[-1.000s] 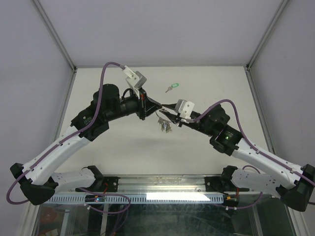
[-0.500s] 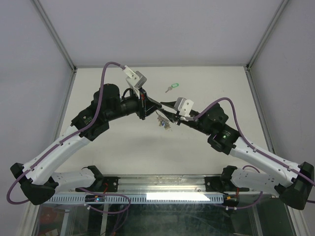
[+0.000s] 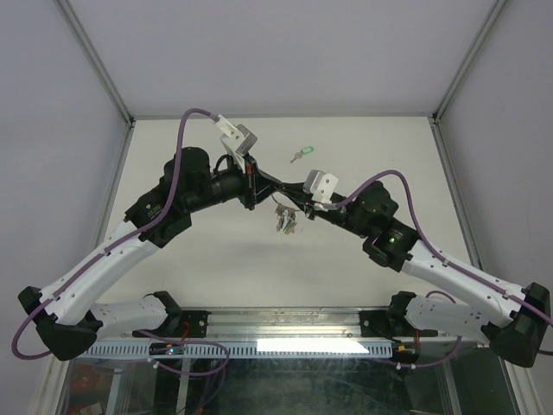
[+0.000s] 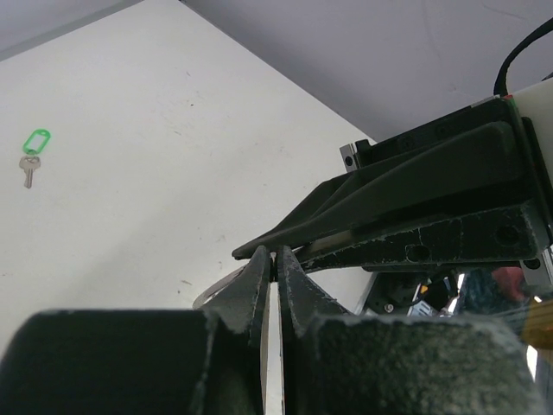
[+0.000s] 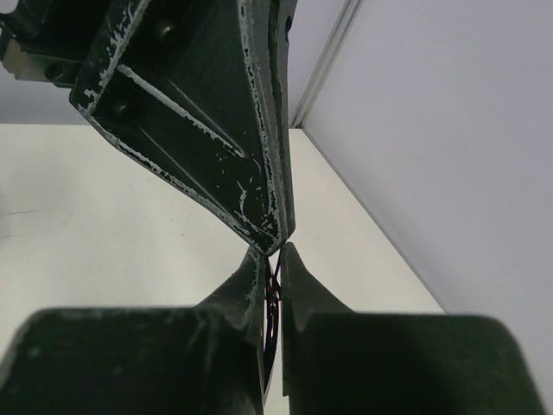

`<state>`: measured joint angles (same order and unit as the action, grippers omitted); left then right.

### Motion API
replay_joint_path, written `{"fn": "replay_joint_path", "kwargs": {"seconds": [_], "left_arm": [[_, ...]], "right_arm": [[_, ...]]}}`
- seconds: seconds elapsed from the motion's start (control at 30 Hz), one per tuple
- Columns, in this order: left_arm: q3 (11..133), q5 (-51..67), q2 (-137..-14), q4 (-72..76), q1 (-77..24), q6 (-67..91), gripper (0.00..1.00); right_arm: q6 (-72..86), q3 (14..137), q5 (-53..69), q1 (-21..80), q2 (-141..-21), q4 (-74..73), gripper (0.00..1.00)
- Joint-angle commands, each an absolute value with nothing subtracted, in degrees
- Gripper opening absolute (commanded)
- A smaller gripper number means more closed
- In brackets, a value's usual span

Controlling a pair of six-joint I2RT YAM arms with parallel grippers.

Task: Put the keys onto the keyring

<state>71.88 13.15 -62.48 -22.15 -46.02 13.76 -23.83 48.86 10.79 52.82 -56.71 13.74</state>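
Note:
In the top view, both grippers meet tip to tip above the middle of the table. The keyring (image 3: 283, 207) is a thin wire ring held between them, with a small bunch of keys (image 3: 285, 222) hanging below it. My left gripper (image 3: 278, 192) is shut; in the left wrist view an arc of the keyring (image 4: 216, 291) shows beside its closed tips (image 4: 275, 261). My right gripper (image 3: 292, 199) is shut on the dark wire of the keyring (image 5: 274, 290), its tips (image 5: 274, 257) touching the left fingers (image 5: 216, 130). A key with a green tag (image 3: 300, 154) (image 4: 33, 151) lies alone on the table further back.
The white table (image 3: 216, 259) is walled by grey panels with metal corner posts (image 3: 95, 60). The right arm's fingers (image 4: 415, 207) cross the left wrist view. A rail with cables (image 3: 276, 346) runs along the near edge.
My right gripper has slid a little left and up against the left gripper's tips, and its jaws have closed. The hanging key bunch has swung slightly left. The left arm has stayed put.

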Motion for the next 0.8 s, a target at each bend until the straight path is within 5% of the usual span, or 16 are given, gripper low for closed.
{"fn": "replay_joint_path", "kwargs": {"seconds": [0.0,0.1,0.23,0.77], "left_arm": [[74.7,13.1,-61.1,-19.9,-45.7,13.5,0.00],[74.7,13.1,-60.7,-19.9,-45.6,13.5,0.23],[75.3,10.9,-59.9,-20.3,-45.3,13.4,0.41],[75.2,7.0,-64.5,-23.6,-35.3,15.5,0.47]], "right_arm": [[-23.4,49.8,8.9,52.9,-56.6,17.4,0.00],[-23.7,50.1,8.2,52.9,-56.3,16.6,0.00],[-24.9,50.4,6.6,52.9,-55.5,14.0,0.00],[-36.3,51.1,-1.8,54.2,-54.6,2.2,0.00]]}}
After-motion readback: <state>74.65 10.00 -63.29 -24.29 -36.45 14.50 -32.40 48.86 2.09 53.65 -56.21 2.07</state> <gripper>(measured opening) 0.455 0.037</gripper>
